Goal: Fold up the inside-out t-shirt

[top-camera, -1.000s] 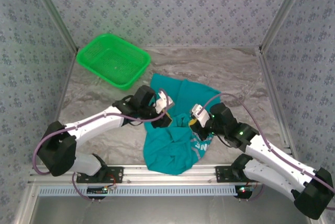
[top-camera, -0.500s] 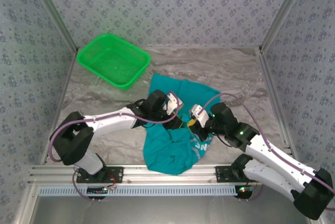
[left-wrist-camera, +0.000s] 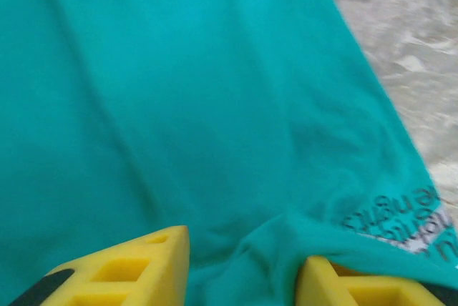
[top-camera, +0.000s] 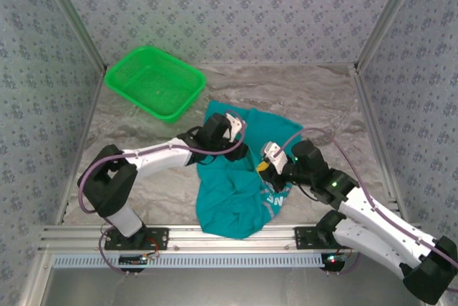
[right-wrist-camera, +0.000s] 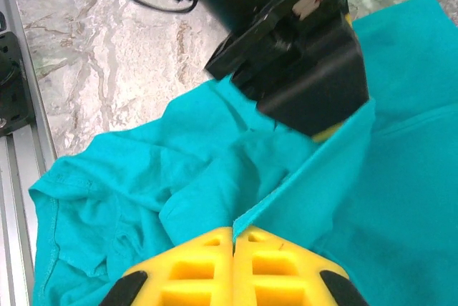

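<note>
**Q:** What has changed around the t-shirt (top-camera: 227, 202) in the last second?

**A:** The cloth itself has hardly stirred. It lies crumpled on the table (top-camera: 322, 99), near the middle of the front edge, with its near end reaching the rail (top-camera: 236, 234). White lettering (top-camera: 274, 199) shows on its right side. The left arm has swung in. Its elbow has risen and come closer to centre, and the left gripper (top-camera: 240, 153) has moved a little farther in over the t-shirt. The right arm has barely shifted.

**Q:** Where does the cloth sit relative to the two grippers?

**A:** It lies under both of them. The grippers meet over its middle, just beside each other. The green basket (top-camera: 154, 81) stands well apart at the far left.

**Q:** And the grippers themselves?

**A:** In the left wrist view, the left gripper's (left-wrist-camera: 243, 277) yellow fingers (left-wrist-camera: 136, 267) stand apart, low over the teal cloth (left-wrist-camera: 179, 99), with a small ridge rising between them. They clamp nothing. The right gripper (right-wrist-camera: 232, 238) has its fingers pressed together on a lifted fold of the t-shirt (right-wrist-camera: 143, 177). That fold runs taut up to the left gripper's black body.
</note>
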Controlling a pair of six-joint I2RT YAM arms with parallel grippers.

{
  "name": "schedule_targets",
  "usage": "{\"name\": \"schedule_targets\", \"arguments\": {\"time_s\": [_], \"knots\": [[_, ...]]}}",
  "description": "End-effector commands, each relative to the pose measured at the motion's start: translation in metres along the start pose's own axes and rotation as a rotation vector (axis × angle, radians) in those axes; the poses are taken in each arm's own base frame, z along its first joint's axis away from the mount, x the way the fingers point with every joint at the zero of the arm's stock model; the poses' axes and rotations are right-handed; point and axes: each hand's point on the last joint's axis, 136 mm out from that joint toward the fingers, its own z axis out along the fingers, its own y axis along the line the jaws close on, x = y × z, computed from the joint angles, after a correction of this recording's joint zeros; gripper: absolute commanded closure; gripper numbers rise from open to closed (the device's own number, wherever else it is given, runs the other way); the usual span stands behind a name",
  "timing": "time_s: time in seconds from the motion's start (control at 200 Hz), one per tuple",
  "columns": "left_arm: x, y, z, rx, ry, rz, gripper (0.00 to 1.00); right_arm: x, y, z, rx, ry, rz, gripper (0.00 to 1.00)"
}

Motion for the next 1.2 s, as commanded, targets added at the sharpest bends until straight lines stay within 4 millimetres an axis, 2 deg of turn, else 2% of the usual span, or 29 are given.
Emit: {"name": "schedule_targets", "arguments": {"time_s": [0.0,0.13,0.335,0.485,0.545,0.615,0.77,0.84,0.909,0.984,1.034,1.089,1.194], "knots": [[-0.023,0.029,-0.024,-0.107,-0.02,-0.018,0.61,-0.006,0.005,-0.004,-0.008,0.001,-0.016,1.0],[-0.027,0.034,-0.034,-0.15,0.012,0.04,0.64,0.003,0.008,0.005,-0.008,0.042,-0.036,1.0],[-0.01,0.047,-0.024,-0.16,0.112,0.03,0.65,0.005,0.01,0.012,-0.012,0.055,-0.042,1.0],[-0.003,0.044,-0.026,-0.1,0.171,0.019,0.79,0.003,0.008,0.012,0.0,0.054,-0.035,1.0],[-0.002,0.042,-0.035,-0.077,0.193,0.012,0.86,0.0,0.005,0.012,0.018,0.047,-0.024,1.0],[-0.006,0.033,-0.049,-0.004,0.199,0.0,0.9,0.002,0.0,0.014,0.044,0.054,-0.006,1.0],[-0.021,0.009,-0.083,0.139,0.172,-0.014,1.0,0.0,-0.025,0.021,0.155,0.088,0.11,1.0],[-0.023,0.007,-0.091,0.166,0.16,-0.027,1.0,-0.003,-0.03,0.026,0.16,0.094,0.185,0.95],[-0.02,0.007,-0.091,0.202,0.163,-0.065,1.0,0.0,-0.041,0.029,0.202,0.113,0.28,0.88],[-0.012,-0.004,-0.085,0.302,0.186,-0.12,1.0,0.016,-0.066,0.027,0.33,0.154,0.425,0.81],[-0.005,-0.01,-0.08,0.356,0.207,-0.16,1.0,0.026,-0.075,0.026,0.372,0.184,0.489,0.78],[0.002,-0.013,-0.073,0.395,0.222,-0.216,1.0,0.032,-0.079,0.027,0.412,0.208,0.523,0.72],[0.021,-0.023,-0.064,0.439,0.267,-0.272,1.0,0.038,-0.075,0.028,0.433,0.246,0.502,0.64]]}}
